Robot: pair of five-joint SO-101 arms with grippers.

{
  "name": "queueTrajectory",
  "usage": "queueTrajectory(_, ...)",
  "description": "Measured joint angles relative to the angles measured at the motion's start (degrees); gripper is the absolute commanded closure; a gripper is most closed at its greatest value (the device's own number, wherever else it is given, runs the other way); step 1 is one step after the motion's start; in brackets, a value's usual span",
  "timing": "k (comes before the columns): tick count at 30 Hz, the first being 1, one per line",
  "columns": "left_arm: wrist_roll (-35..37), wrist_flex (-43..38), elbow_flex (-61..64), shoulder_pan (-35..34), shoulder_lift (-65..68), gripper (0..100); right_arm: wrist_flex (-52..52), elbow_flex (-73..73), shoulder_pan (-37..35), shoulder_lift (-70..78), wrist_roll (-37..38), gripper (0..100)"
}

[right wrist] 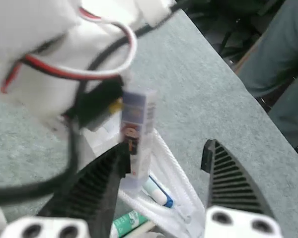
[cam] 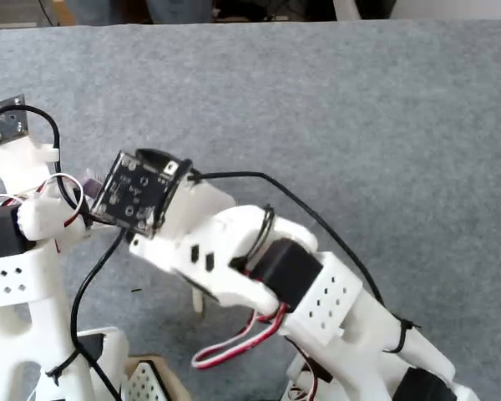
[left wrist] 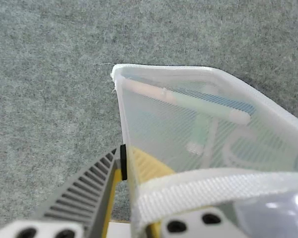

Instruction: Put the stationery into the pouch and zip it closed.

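My left gripper (left wrist: 126, 171) is shut on the side wall of the translucent mesh pouch (left wrist: 198, 124), holding it up off the grey cloth. Inside the pouch lie several pens (left wrist: 188, 101). In the right wrist view the pouch (right wrist: 171, 191) sits low between the black ribbed fingers (right wrist: 102, 186) of my right gripper (right wrist: 165, 151), which stands open. A small purple-and-white box (right wrist: 137, 131) stands upright at the pouch's mouth, just beside one right fingertip and under the left arm's black jaw piece. From above, the right arm's wrist (cam: 139, 193) hides the pouch; a purple bit (cam: 90, 180) peeks out.
Grey cloth (cam: 359, 117) covers the table, with wide free room at the back and right. Both arm bodies crowd the front. The table edge (right wrist: 228, 64) runs close behind the pouch in the right wrist view. Loose cables (right wrist: 97, 69) hang near the box.
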Motion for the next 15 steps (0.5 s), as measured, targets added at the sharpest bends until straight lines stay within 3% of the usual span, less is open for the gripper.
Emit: queueTrajectory(15, 0.09, 0.0, 0.09, 0.0, 0.0, 97, -7.38, 9.41, 4.22, -0.18, 0.62, 74.8)
